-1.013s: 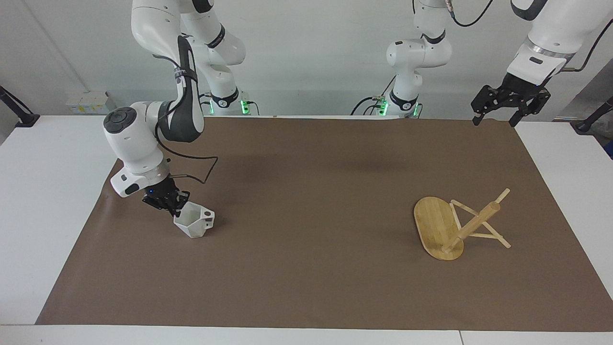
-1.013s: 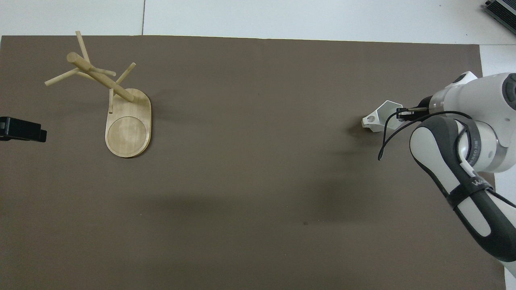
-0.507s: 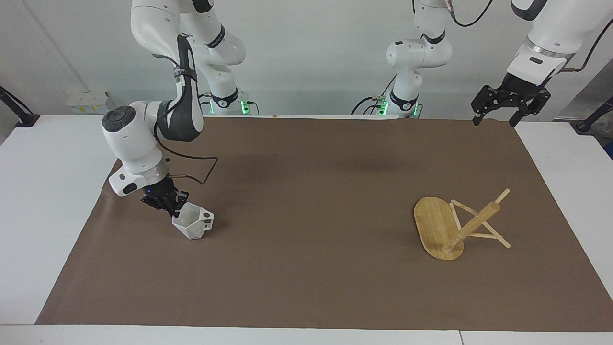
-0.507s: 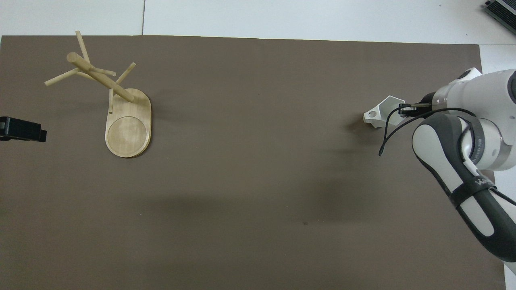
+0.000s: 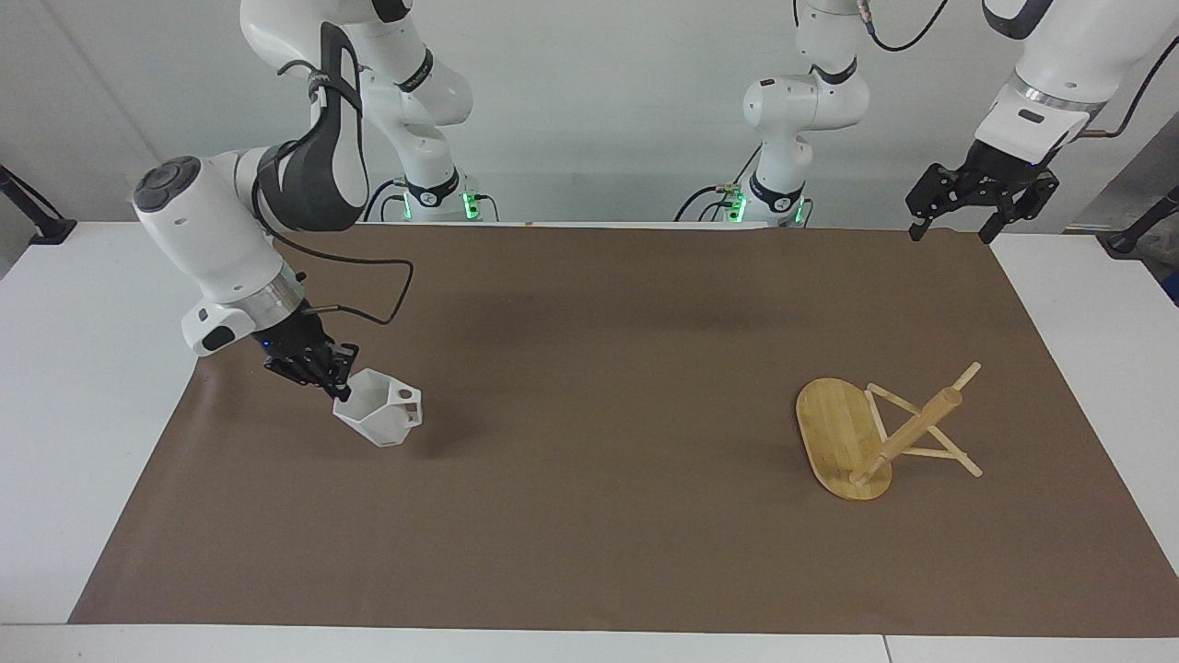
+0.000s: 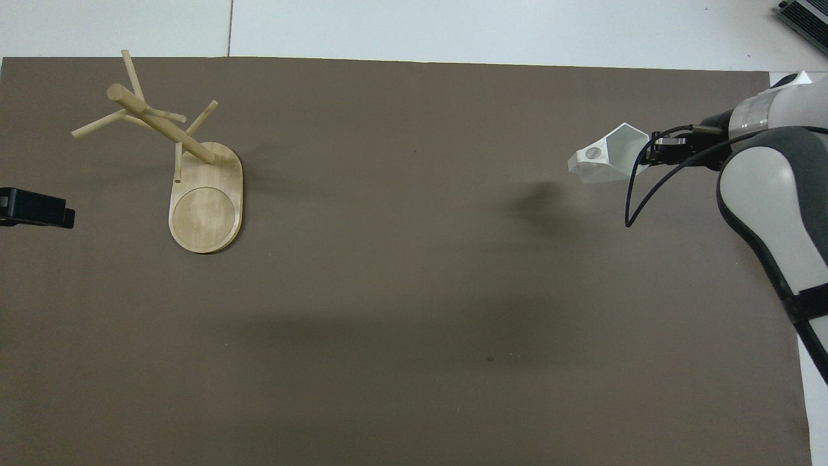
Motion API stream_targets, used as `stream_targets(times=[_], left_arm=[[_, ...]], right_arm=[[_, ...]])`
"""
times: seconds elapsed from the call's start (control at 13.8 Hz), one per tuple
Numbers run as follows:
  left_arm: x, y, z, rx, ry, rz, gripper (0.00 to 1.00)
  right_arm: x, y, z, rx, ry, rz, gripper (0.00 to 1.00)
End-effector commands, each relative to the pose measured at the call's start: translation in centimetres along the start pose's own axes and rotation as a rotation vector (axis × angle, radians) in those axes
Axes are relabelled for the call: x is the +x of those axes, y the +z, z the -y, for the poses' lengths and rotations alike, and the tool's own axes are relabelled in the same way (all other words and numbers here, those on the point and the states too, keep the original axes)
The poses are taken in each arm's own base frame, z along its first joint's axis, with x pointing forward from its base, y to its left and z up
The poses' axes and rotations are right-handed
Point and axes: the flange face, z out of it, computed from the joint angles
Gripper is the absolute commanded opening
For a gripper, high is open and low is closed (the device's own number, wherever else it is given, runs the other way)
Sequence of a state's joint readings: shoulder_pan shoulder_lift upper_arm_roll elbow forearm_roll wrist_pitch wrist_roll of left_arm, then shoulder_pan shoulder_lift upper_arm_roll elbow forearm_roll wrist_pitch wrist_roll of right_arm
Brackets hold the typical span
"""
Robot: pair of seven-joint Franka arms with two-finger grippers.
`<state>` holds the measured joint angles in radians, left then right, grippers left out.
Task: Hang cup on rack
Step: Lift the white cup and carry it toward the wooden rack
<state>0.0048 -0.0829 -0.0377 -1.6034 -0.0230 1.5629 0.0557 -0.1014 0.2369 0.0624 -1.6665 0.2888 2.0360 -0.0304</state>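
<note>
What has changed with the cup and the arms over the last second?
The right gripper, shut on the cup's rim throughout, has lifted it off the brown mat and carried it toward the table's middle. The rack lies unmoved; the left gripper waits open, unchanged.

**Arm hardware, appearance**

Both arms: glossy white rounded shells, dark grey joint caps and panels. Black pincers: right pincer (image 5: pixel 339 385), left pincer (image 5: pixel 949 228). Thin black cable loops off the right wrist. Green lights glow at both bases.
</note>
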Motion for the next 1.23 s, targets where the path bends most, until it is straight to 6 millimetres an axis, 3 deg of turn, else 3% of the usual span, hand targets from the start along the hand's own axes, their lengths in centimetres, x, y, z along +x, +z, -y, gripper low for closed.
stream_targets(times=[0.0, 0.65, 0.8, 1.16], left_arm=[[-0.3, 0.0, 0.2, 0.014, -0.011, 0.002, 1.0], [-0.3, 0.0, 0.2, 0.014, -0.011, 0.002, 1.0], [-0.3, 0.0, 0.2, 0.014, -0.011, 0.002, 1.0], [-0.3, 0.0, 0.2, 0.014, -0.011, 0.002, 1.0]], right_arm=[[-0.1, 0.0, 2.5, 0.117, 0.027, 0.007, 0.0], [-3.2, 1.3, 14.5, 0.341, -0.08, 0.086, 0.0], [-4.0, 1.5, 16.6, 0.408, -0.111, 0.109, 0.0], [-5.6, 1.3, 19.4, 0.533, -0.184, 0.154, 0.0]])
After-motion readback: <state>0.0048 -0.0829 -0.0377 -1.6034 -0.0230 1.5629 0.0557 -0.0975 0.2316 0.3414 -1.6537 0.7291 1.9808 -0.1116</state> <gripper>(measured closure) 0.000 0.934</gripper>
